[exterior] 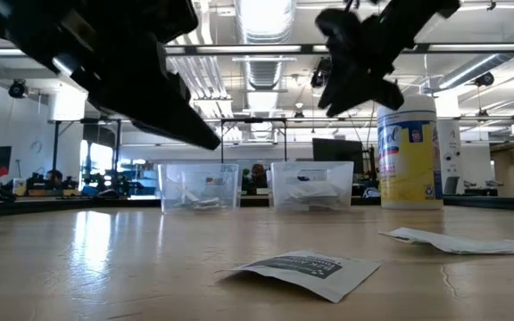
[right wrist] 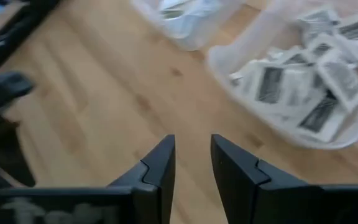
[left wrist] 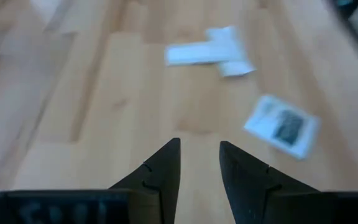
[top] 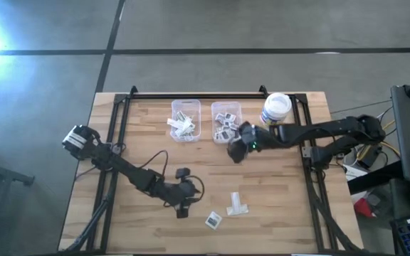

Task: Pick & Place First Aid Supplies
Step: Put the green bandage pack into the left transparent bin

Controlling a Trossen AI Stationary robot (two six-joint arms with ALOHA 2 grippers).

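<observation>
My right gripper (top: 232,153) sits just beside the right bin (top: 226,122), fingers narrowly parted, empty. Looks like between picks. Left gripper (top: 183,211), also narrowly parted and empty, should next go for the square packet (top: 213,220).

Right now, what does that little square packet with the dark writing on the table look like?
The square packet is small, flat and white, seemingly paper, with a dark printed patch on its upper face. It lies alone on the bare wooden table, near the front edge, turned slightly askew, one edge lifting a little. Nothing touches it; pale strip packets lie just beside it.
</observation>
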